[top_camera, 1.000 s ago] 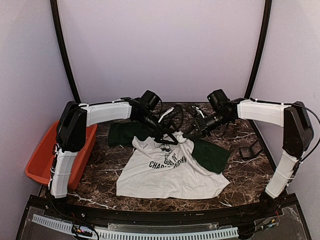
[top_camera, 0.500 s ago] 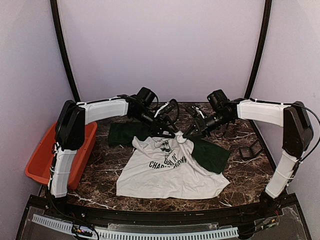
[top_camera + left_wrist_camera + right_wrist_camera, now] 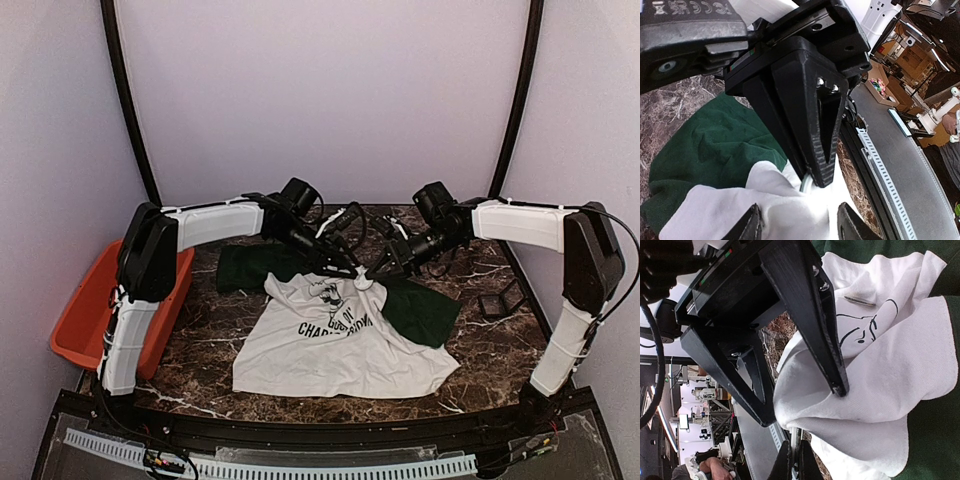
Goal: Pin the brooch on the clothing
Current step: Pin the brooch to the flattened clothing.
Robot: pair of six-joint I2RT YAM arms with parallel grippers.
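Both pincers meet at a raised fold of the shirt point(image 3: 340, 350), which lies on the table point(image 3: 485, 350). Left pincer point(image 3: 800, 226) straddles the fold, spread; right pincer point(image 3: 818, 179) is pressed together on a metal piece point(image 3: 804, 184).

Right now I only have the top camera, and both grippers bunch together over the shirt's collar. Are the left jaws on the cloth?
Observer: The right wrist view shows the left gripper open, its fingers straddling a raised white fold of the clothing.
Operator: And the right one?
Observer: The right gripper is shut. In the left wrist view a thin silvery piece, probably the brooch's pin, shows at its fingertips against that fold.
Operator: Any other metal around?
Observer: A small dull metal sliver lies on the white cloth beside the black print lines, beyond the left fingers.
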